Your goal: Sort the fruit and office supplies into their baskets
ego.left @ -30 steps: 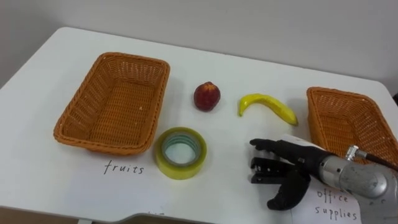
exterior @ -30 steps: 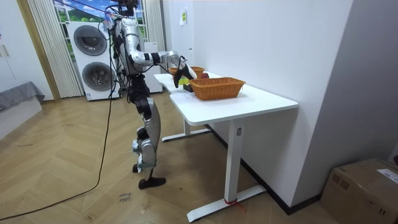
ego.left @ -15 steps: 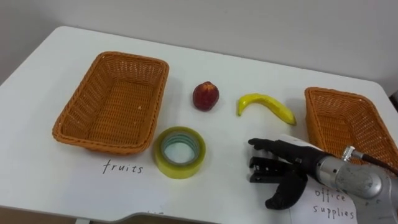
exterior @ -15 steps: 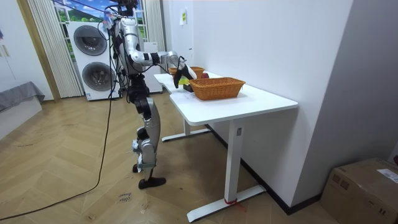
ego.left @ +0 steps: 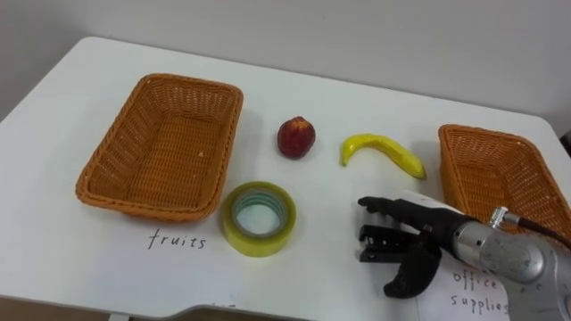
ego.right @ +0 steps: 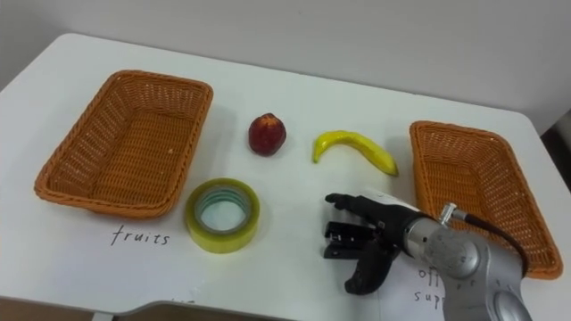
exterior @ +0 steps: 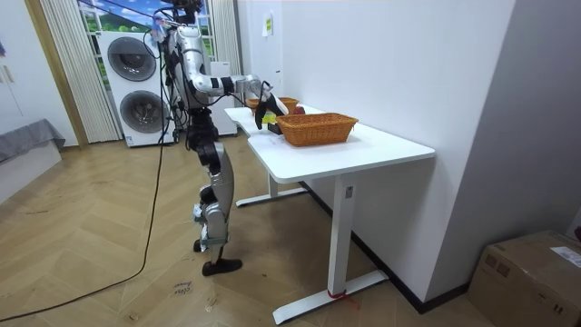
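Note:
On the white table lie a red apple [ego.left: 296, 137], a yellow banana [ego.left: 384, 152] and a yellow-green roll of tape [ego.left: 259, 218]. An empty wicker basket [ego.left: 162, 145] stands at the left above the word "fruits". A second empty wicker basket [ego.left: 501, 176] stands at the right, above a paper label for office supplies [ego.left: 473, 290]. My right hand [ego.left: 403, 242] hovers low over the table in front of the banana, fingers straight and pointing left, thumb down, holding nothing. The tape lies to its left.
The table's front edge [ego.left: 268, 312] runs just below the tape. In the room view I stand at the long side of the white desk [exterior: 345, 150], right arm stretched over it, washing machines [exterior: 136, 86] behind me.

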Tool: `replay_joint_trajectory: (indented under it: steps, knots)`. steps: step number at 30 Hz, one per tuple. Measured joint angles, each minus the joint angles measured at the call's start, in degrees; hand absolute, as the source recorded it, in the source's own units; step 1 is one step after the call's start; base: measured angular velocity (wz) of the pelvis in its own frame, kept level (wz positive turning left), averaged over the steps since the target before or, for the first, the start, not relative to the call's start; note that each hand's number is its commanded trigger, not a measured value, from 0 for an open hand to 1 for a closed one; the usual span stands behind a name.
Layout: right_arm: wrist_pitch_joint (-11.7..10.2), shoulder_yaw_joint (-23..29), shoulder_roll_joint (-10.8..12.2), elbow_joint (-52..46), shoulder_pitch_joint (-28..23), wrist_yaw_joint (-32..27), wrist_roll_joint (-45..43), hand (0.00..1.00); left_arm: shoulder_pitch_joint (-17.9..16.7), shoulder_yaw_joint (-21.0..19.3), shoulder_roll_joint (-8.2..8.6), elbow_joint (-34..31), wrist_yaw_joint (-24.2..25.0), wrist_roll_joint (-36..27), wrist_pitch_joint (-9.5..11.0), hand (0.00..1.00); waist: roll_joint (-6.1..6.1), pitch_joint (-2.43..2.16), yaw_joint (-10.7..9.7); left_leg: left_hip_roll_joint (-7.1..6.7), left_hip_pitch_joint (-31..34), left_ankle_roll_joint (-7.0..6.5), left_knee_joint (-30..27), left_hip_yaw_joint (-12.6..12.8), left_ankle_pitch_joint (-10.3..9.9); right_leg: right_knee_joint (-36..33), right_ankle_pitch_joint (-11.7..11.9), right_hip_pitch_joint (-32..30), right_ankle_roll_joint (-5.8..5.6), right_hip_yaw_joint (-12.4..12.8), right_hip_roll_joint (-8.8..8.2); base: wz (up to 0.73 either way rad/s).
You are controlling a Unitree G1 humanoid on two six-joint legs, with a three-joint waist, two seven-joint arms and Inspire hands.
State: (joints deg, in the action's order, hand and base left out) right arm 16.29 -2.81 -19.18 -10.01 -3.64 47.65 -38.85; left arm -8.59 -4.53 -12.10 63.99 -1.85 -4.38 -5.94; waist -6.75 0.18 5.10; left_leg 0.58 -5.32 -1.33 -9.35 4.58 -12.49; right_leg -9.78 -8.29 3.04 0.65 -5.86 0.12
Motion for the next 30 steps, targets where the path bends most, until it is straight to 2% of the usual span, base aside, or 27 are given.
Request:
replay_joint_trajectory:
  steps: [20,30]
  knots:
    - [0.1,0.1,0.9,-0.1,0.0,-0.2,-2.0,0.00,-0.1,-1.0,0.20,0.1,0.2,0.1,-0.4,0.00,0.12,-0.03,0.1,0.00,-0.2,-0.05,0.3,-0.1,0.0,-0.1,0.1,0.1,-0.04,0.0,0.00,0.00]
    - [0.0,0.0,0.9,1.0,0.0,-2.9,-3.6,0.00,0.0,-1.0,0.20,-0.1,-0.1,0.2,-0.7,0.00,0.31,-0.01,0.0,-0.07,-0.3,-0.13,0.6,-0.2,0.1,-0.1,0.1,0.1,-0.07,-0.2,-0.09,0.00]
